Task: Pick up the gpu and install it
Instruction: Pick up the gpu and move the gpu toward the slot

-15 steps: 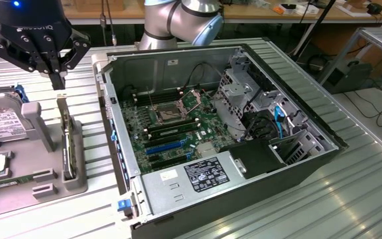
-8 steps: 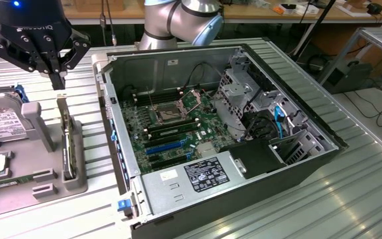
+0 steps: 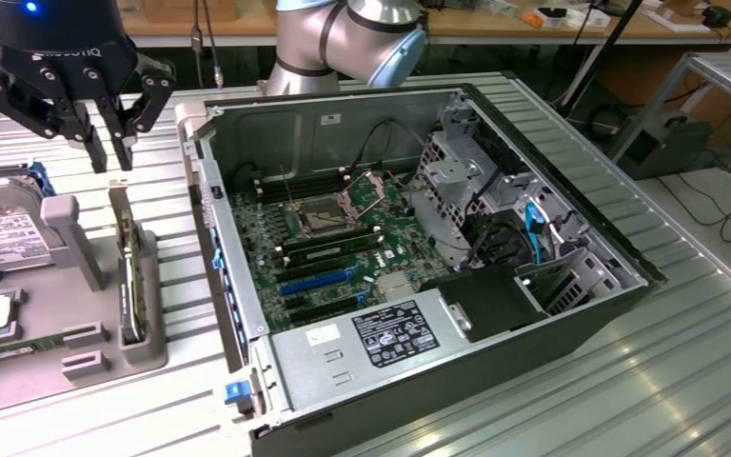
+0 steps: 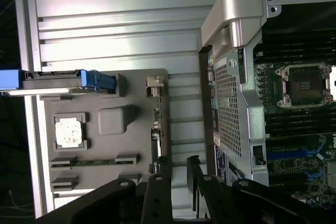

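The gpu (image 3: 126,271) is a thin dark card standing on edge in a slot along the grey tray (image 3: 73,286), on the side nearest the computer case (image 3: 493,324). My gripper (image 3: 110,164) hangs above the near end of the card, apart from it. Its fingers stand a little apart with nothing between them. In the wrist view the gpu (image 4: 156,135) runs along the tray's edge, and the gripper (image 4: 179,170) sits just past one end of it, with bare ribbed table showing in the gap. The open case shows the motherboard (image 3: 327,238) with blue expansion slots (image 3: 315,282).
The tray also holds a silver hard drive (image 3: 4,238) with a blue handle (image 4: 97,80), a square processor (image 4: 70,132) and a green memory stick (image 4: 94,162). The case wall (image 3: 220,276) rises close beside the tray. Ribbed metal table (image 3: 645,381) surrounds both.
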You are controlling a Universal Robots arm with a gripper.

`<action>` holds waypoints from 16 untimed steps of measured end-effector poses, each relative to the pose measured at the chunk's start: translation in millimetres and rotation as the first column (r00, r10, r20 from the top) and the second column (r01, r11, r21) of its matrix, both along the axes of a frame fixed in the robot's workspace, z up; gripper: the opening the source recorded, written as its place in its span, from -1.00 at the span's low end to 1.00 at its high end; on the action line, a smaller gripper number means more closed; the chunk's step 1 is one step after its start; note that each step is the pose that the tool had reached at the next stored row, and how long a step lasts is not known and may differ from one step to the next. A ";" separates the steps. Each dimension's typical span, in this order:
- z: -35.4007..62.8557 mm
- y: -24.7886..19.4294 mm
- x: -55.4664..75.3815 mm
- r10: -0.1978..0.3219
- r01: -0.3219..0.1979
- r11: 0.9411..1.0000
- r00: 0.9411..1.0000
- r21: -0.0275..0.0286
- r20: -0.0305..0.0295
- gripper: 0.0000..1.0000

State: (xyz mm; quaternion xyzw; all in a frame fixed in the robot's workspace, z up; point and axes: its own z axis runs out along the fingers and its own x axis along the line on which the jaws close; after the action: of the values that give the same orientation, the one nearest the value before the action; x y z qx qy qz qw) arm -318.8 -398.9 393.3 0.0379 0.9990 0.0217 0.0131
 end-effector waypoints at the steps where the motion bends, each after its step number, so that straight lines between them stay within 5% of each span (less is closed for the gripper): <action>1: 0.0 0.0 0.0 0.000 0.000 1.000 1.000 0.000 0.000 -0.29; 3: 0.0 0.0 0.0 0.000 0.000 1.000 1.000 0.000 0.000 -0.16; 16: -2.2 0.0 0.0 0.000 0.000 1.000 1.000 0.000 0.000 -0.16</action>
State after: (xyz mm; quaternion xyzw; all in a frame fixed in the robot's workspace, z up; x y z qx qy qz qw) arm -318.8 -399.0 391.1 0.0379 0.9990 0.0217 0.0130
